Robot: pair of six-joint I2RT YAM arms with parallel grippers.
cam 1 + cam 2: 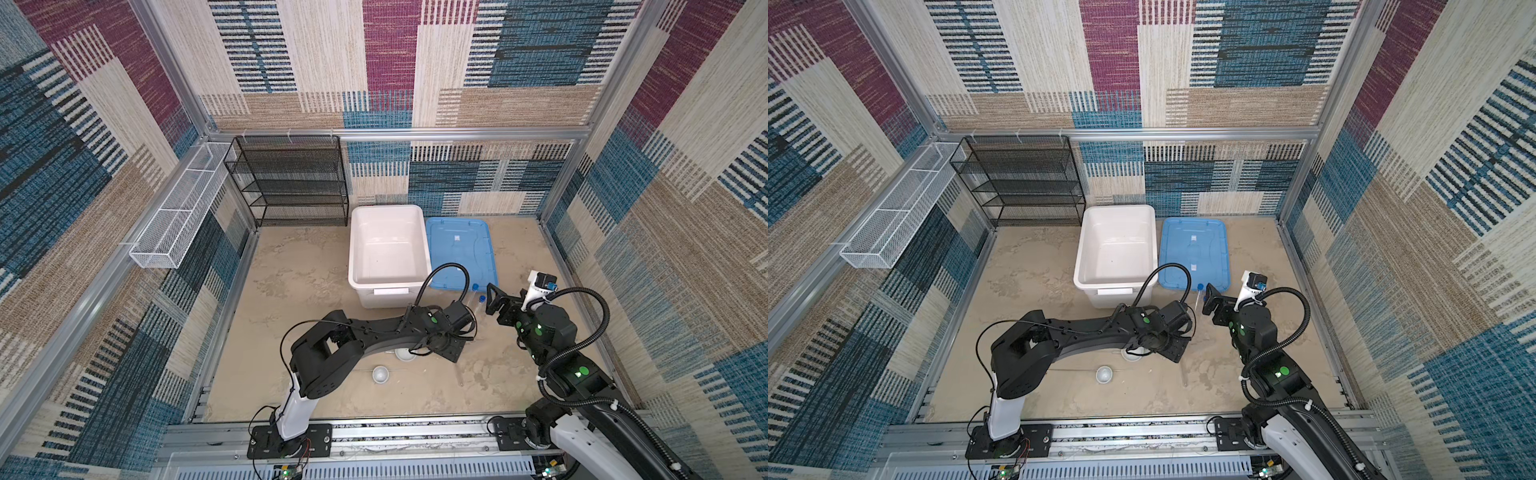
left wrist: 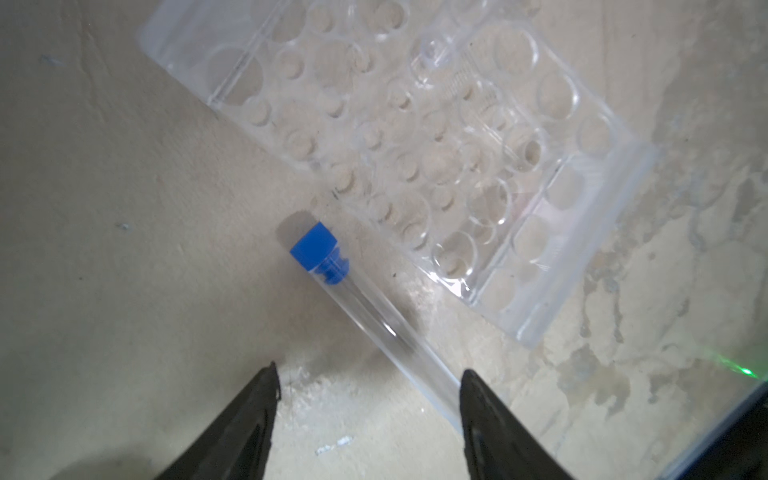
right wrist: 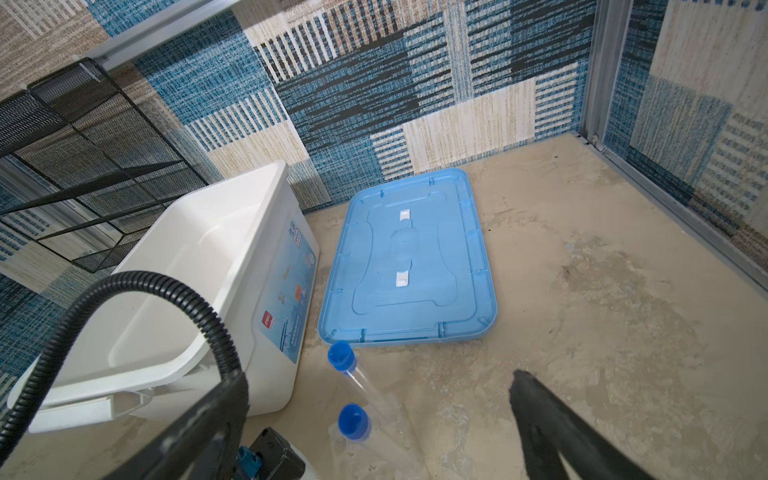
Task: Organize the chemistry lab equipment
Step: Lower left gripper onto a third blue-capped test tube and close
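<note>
In the top left view, two blue-capped tubes [image 1: 482, 299] are on the desk [image 1: 291, 291], near the corner of the blue lid [image 1: 457, 245]. Their caps point toward the lid. The right jaws stand spread just beside them and hold nothing.

In the left wrist view, a third tube [image 2: 374, 316] lies flat just beside the clear rack [image 2: 415, 145]. Its long axis runs along the rack's long edge, with the cap end away from the left jaws. These jaws are spread and pinch nothing.

In the right wrist view, the two tubes look tilted, caps upward. Whether they sit in the rack I cannot tell.

I judge a tube to be light, stiff, smooth and round, so it may roll or slip, and its thin wall may crack. It is best taken at mid-body, across the long axis.
</note>
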